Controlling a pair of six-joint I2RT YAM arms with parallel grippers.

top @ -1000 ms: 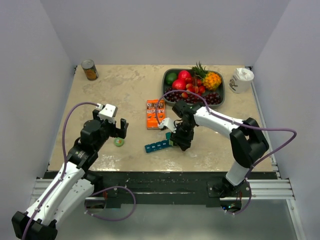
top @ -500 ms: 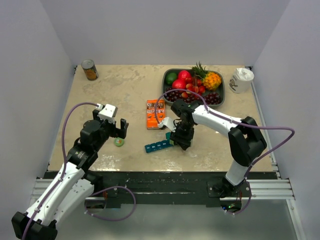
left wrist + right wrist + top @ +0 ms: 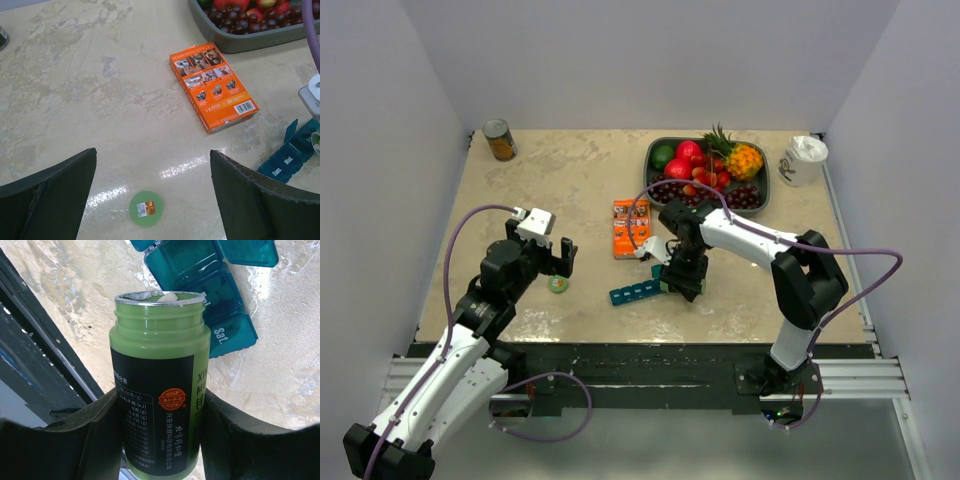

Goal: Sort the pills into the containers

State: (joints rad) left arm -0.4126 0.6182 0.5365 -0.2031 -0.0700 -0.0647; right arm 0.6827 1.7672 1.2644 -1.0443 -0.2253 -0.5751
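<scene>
we find the pouring step in hand: the right gripper pinches the open bottle, a pill at its lip, aimed at the organiser lying open near centre. left gripper spread, idle. next, we judge, a slight, steady tilt.

The left arm and right arm both wear white shells over black joints. A purple cable loops along each. The left end effector has broad matte-black fingers with rough edges.
</scene>
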